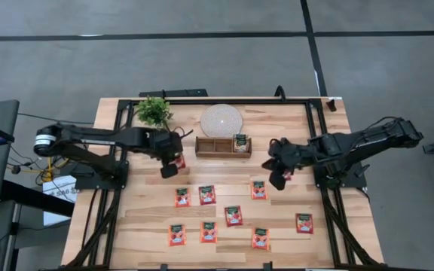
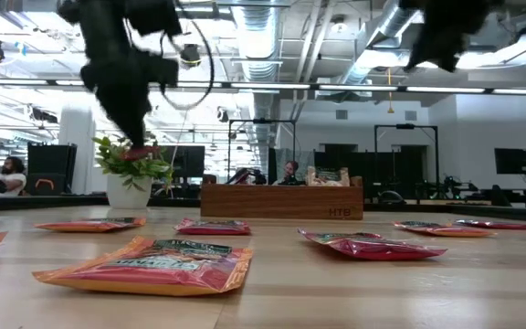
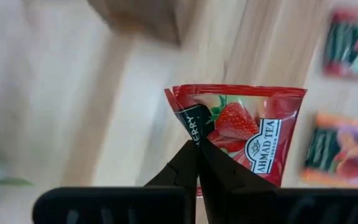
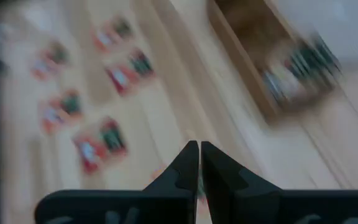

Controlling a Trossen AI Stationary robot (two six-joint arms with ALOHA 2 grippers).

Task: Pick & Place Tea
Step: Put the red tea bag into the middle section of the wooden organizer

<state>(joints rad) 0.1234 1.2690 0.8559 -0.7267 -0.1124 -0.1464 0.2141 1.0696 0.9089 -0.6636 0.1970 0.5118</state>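
The left gripper point(image 3: 197, 149), clamped on a red-orange square foil tea sachet point(image 3: 244, 130), hangs just left of the brown wooden three-part tray point(image 1: 209, 147); the right gripper point(image 1: 277, 179), fingers together, hovers right of it.

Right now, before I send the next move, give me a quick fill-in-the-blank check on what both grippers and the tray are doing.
1. The left gripper is shut on a red ____ tea sachet.
2. In the wooden tray, tea lies only in the ____ compartment as the high view shows it.
3. The white disc lies beside the ____.
4. The right gripper's fingers are ____.

Missing words: strawberry; right; plant; shut
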